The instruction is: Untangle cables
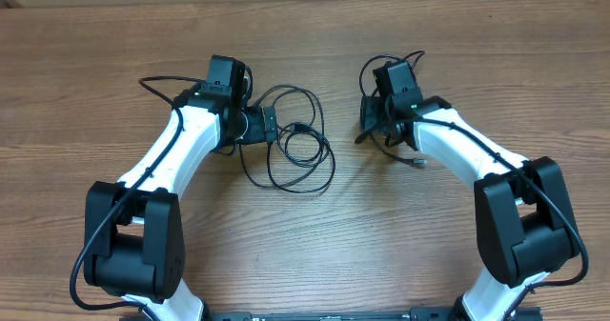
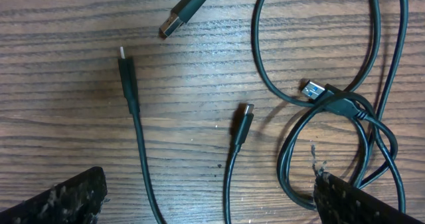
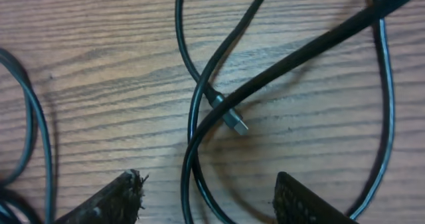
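Both are apart: left pincer (image 2: 206, 187) hangs wide over the looped cables (image 1: 300, 148) mid desk (image 1: 95, 54). Right pincer (image 3: 206, 194) straddles one cable (image 3: 191, 159) near its plug (image 3: 234, 121), probably to tug it free.

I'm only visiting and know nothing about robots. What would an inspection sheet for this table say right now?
Surface: wood-grain table, flat.
Job's things: thin black cables lie in loose overlapping loops beside the left gripper; their plug ends lie free. Another cord lies under the right gripper.
Clutter: nothing seen.
Grippers: the left gripper is open wide and holds nothing. The right gripper is open, with the cord running between its fingers and apparently not pinched.
Cables: thicker black arm cables run along the white arms.
Surroundings: nothing seen beyond the table.
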